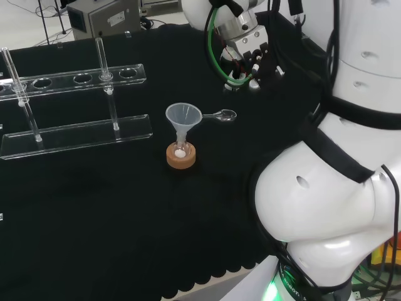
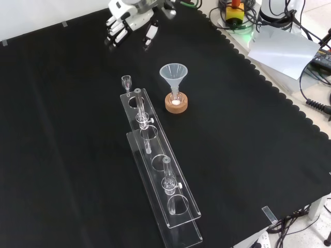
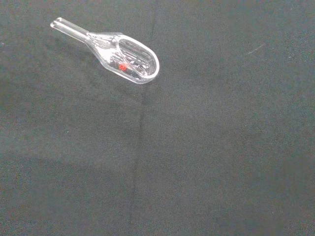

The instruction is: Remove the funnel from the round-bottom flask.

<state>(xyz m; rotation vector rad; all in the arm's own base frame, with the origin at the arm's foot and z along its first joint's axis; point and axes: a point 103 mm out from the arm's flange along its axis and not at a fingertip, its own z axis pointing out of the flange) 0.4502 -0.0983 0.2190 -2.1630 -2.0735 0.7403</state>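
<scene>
Head view, going from left to right: first comes a clear rack (image 1: 75, 106) with holes in its top shelf and thin glass tubes standing in it. Next, near the middle of the cloth, is the funnel (image 1: 183, 117). It sits with its thin stem down in the neck of the small round-bottom flask (image 1: 180, 150), and the flask rests in a cork ring (image 1: 181, 157). From the flask, a little clear glass scoop (image 1: 220, 115) lies on the cloth at about two o'clock, just beside the funnel's rim. The hand (image 1: 247, 66) hangs in the air farther out at about two o'clock, well apart from the funnel and holding nothing. In the front view the hand (image 2: 121, 23) is at about eleven o'clock from the funnel, and its fingers look gently bent and spread apart, not closed on anything. The funnel looks light, thin and smooth, so I think it could slip or tip the little flask if pulled sideways. A good place to take it would be the wide cone near the rim, lifting straight up. The flask has a small white lump at its bottom. The funnel cone looks empty. In the wrist view the scoop has a tiny red speck inside it.
</scene>
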